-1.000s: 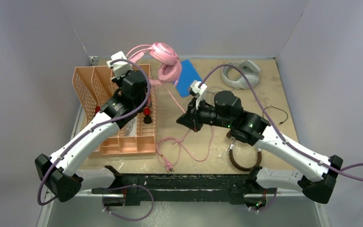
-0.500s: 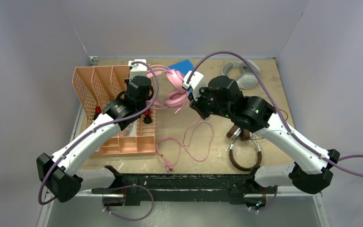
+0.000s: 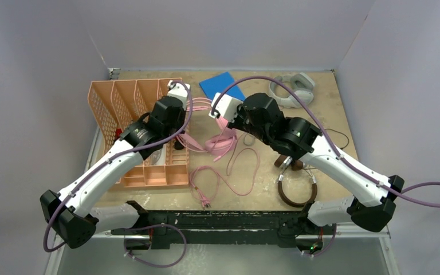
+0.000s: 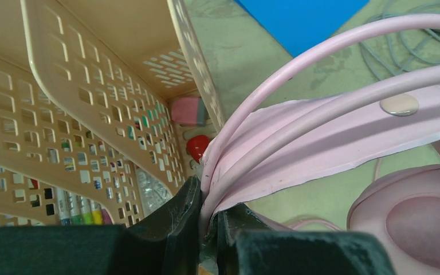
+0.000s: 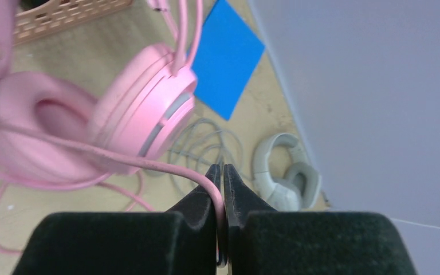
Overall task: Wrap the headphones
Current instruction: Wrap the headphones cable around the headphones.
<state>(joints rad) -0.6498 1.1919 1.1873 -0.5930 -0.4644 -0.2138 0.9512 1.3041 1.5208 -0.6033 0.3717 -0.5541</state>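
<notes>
The pink headphones (image 3: 216, 137) hang between my two grippers above the table's middle. My left gripper (image 3: 187, 121) is shut on the pink headband (image 4: 332, 123) at its end; in the left wrist view my gripper (image 4: 209, 213) pinches it, with an earcup (image 4: 418, 215) at the right. My right gripper (image 3: 229, 121) is shut on the pink cable (image 5: 120, 159), clamped between its jaws (image 5: 222, 172) below the other earcup (image 5: 143, 109). More pink cable (image 3: 229, 172) loops on the table. The brown-and-silver headphones (image 3: 295, 189) lie front right. The light-grey headphones (image 3: 292, 91) lie back right, also in the right wrist view (image 5: 283, 175).
A peach mesh organizer rack (image 3: 120, 109) stands at the left, close beside my left gripper (image 4: 91, 86), with markers and red items in it. A blue card (image 3: 220, 86) lies at the back centre. Grey cable (image 5: 206, 143) coils near the grey headset.
The left gripper has carried the pink headphones from the back of the table toward the middle and lower; the right gripper has risen a little to beside the headset with the cable.
</notes>
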